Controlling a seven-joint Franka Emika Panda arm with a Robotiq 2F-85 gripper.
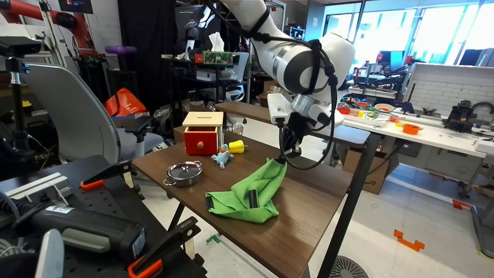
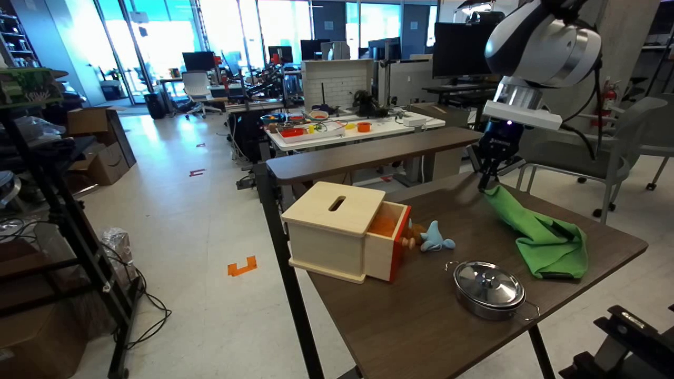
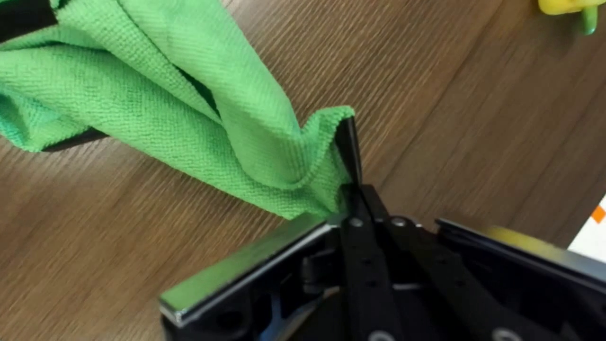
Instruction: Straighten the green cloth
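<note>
The green cloth [image 1: 266, 179] lies bunched and folded on the brown table [image 1: 308, 220], with black patches at its corners. It also shows in an exterior view [image 2: 526, 223] and in the wrist view [image 3: 189, 137]. My gripper [image 3: 358, 189] is shut on a black corner of the cloth. In both exterior views the gripper [image 1: 283, 156] [image 2: 485, 185] holds that corner raised a little above the table. The rest of the cloth slopes down from it and rests crumpled, with one edge folded over. The pinched part between the fingertips is hidden.
A wooden box [image 2: 331, 237] with a red-fronted drawer [image 2: 397, 242] pulled partly out stands at one table end. A blue toy [image 2: 434, 238] and a yellow pepper [image 1: 236, 146] lie beside it. A lidded metal pot [image 2: 489, 289] stands near the table edge.
</note>
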